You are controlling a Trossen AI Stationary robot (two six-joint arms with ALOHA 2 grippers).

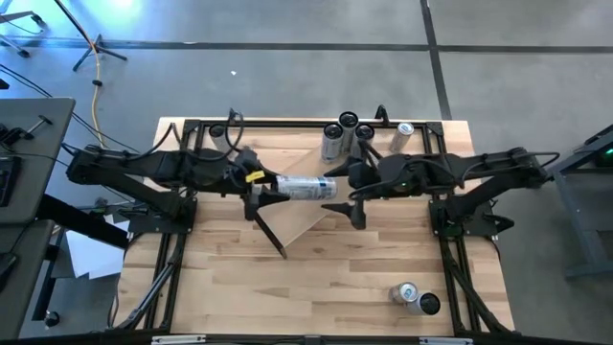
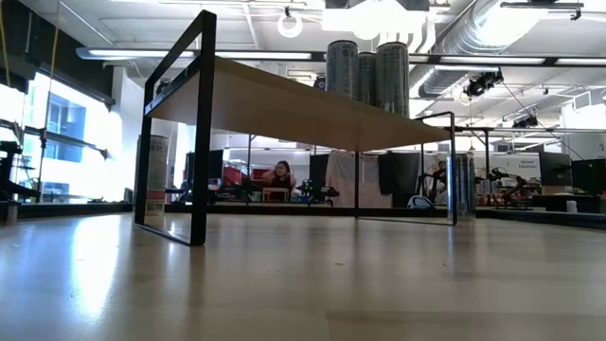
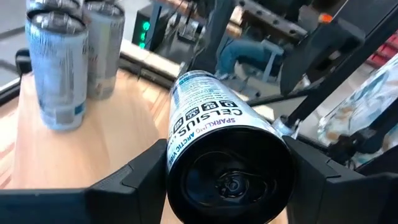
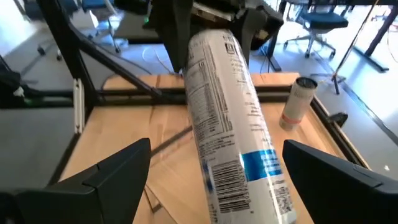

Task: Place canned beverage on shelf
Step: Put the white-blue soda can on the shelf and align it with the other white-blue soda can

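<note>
1. The can (image 1: pixel 306 188) hangs lying on its side above the middle of the shelf (image 1: pixel 287 153), its top pinched between the fingers of the left gripper (image 3: pixel 227 180).
2. The right gripper (image 1: pixel 347 196) sits at the can's other end, jaws spread wide to either side of the body and clear of it.
3. I'd judge the can stiff but dentable, smooth and slippery, with some weight if it is full; a grip across the mid-body looks safest.
4. The label reads "CELSIUS" and "SPARKLING"; a barcode and fine print show in the right wrist view.
5. Three cans (image 1: pixel 343 132) stand upright near the shelf's far edge, another (image 1: pixel 401 137) beside them, and two more (image 1: pixel 414 297) rest on the table.
</note>
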